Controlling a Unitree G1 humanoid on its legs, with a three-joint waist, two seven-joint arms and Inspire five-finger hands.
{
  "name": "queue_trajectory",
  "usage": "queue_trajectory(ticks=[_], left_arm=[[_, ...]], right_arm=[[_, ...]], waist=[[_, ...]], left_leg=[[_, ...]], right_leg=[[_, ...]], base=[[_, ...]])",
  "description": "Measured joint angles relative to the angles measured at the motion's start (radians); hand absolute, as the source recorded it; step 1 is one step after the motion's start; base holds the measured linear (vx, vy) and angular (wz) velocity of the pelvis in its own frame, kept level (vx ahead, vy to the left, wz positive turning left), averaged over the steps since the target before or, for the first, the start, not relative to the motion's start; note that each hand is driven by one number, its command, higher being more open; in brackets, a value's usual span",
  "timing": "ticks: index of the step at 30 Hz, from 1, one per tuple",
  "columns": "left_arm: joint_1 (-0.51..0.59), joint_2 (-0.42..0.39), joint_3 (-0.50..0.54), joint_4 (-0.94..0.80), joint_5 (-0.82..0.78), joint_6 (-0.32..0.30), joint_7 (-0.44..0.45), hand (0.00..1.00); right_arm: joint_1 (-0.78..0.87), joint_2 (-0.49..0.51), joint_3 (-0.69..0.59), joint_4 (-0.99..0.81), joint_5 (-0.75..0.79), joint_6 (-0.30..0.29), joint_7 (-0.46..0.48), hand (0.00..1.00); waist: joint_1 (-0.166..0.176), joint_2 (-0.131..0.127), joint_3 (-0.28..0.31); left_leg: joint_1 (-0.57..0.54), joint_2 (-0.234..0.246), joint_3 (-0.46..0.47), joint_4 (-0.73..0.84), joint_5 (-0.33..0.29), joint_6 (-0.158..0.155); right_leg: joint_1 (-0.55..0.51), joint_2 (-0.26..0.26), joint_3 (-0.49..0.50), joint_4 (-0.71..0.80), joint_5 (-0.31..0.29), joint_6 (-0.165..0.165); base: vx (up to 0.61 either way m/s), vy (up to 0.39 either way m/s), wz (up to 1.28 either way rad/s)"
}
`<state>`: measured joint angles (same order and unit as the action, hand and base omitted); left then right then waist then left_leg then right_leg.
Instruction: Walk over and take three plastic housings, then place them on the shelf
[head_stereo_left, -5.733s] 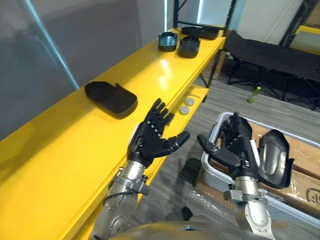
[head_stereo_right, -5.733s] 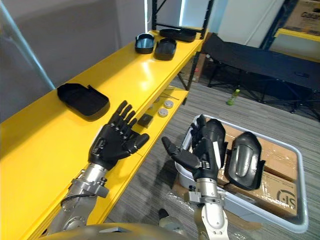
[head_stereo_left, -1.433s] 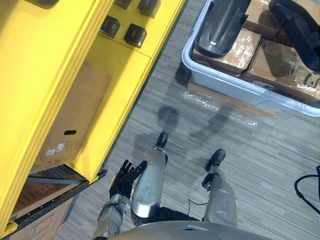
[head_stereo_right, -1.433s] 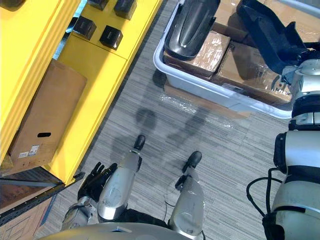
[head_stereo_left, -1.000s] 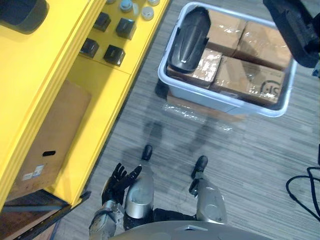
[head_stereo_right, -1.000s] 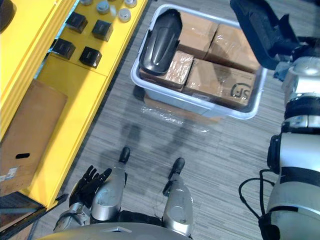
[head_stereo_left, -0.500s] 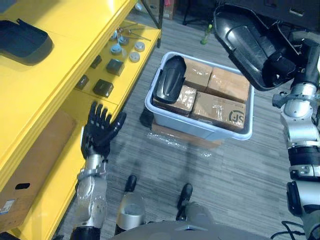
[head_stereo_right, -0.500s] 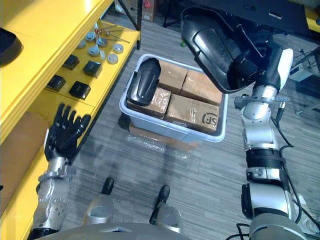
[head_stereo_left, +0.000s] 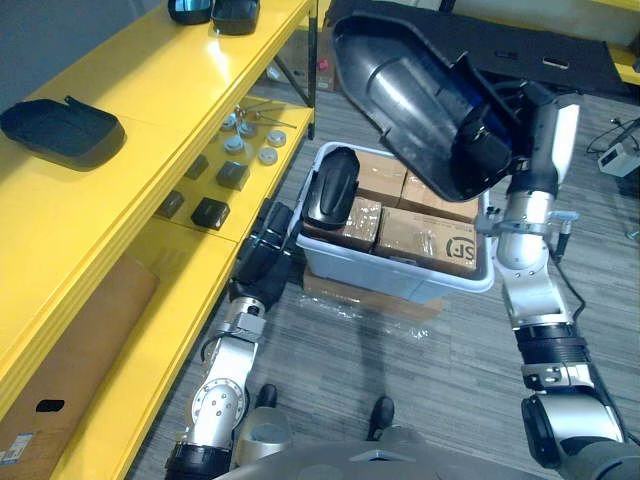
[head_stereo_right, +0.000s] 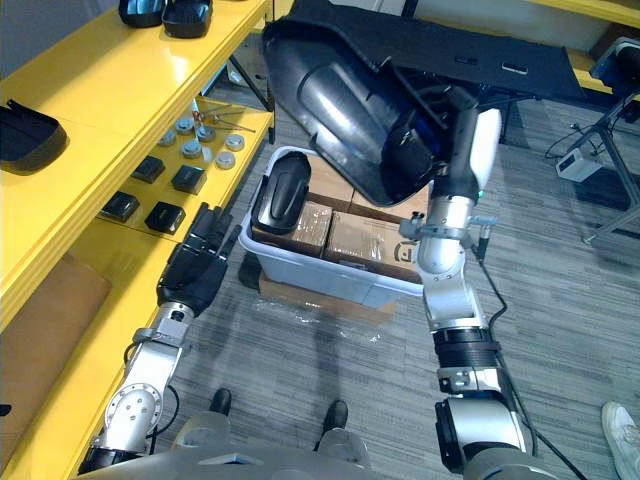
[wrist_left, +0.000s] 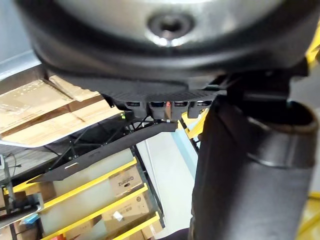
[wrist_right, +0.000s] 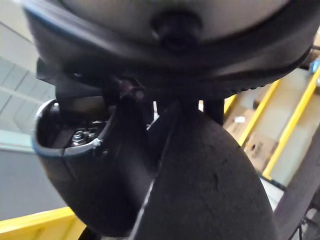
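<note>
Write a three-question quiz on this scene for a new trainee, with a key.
1. True or false: the right hand grips a black housing held up in the air.
2. Where is the left hand? A: raised overhead. B: low, beside the grey bin, fingers straight. C: gripping the raised housing.
3. Fill in: the number of housings standing in the bin among the cardboard boxes is ____.

Key: 1 true. 2 B. 3 one, the bin housing.
</note>
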<state>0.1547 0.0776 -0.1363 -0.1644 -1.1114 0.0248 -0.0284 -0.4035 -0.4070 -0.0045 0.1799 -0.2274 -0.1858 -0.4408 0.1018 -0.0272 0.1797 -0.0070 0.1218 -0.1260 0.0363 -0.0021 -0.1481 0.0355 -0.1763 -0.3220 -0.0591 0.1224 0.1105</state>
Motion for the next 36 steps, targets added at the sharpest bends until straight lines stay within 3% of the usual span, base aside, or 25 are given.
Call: queue_trajectory(ticks=[10,18,22,28,36], left_arm=[[-0.034,0.003,-0.056,0.004,-0.073,0.000,-0.151,1.00],[-0.070,0.002,-0.098,0.004,-0.036,0.001,-0.159,1.00],[-0.070,0.004,-0.116,0.003,0.066,-0.001,-0.112,1.00],[-0.071,0.011,-0.199,0.003,0.260,-0.006,0.063,1.00],[-0.071,0.012,-0.189,0.005,0.261,-0.034,0.161,1.00]], right_arm=[[0.073,0.106,0.136,0.002,0.004,-0.010,0.062,0.00],[0.110,0.153,0.211,0.005,0.009,-0.020,0.086,0.00],[0.111,0.163,0.242,0.005,0.010,-0.022,0.086,0.00],[0.112,0.170,0.341,0.005,0.021,-0.058,0.114,0.00],[0.121,0.200,0.347,0.005,0.047,-0.068,0.127,0.00]], waist=[[0.006,0.019,-0.028],[0.001,0.033,-0.046],[0.001,0.041,-0.060],[0.001,0.041,-0.070],[0.004,0.029,-0.083]], left_leg=[[0.000,-0.004,-0.012,0.012,-0.002,0.000],[0.002,-0.005,-0.015,0.012,-0.002,0.001],[0.015,-0.005,-0.017,0.011,-0.004,0.001],[0.015,-0.005,-0.016,0.011,-0.005,0.001],[0.015,-0.005,-0.016,0.011,-0.005,0.001]], right_leg=[[0.019,0.001,-0.005,-0.014,0.003,0.001],[0.023,0.001,-0.005,-0.016,0.003,0.001],[0.036,0.001,-0.006,-0.019,0.002,0.000],[0.036,0.002,-0.006,-0.020,-0.004,-0.009],[0.035,0.002,-0.005,-0.020,-0.002,-0.005]], base=[[0.00,0.003,0.03],[0.00,0.000,0.00],[0.00,0.000,0.00],[0.00,0.000,0.00],[0.00,0.000,0.00]])
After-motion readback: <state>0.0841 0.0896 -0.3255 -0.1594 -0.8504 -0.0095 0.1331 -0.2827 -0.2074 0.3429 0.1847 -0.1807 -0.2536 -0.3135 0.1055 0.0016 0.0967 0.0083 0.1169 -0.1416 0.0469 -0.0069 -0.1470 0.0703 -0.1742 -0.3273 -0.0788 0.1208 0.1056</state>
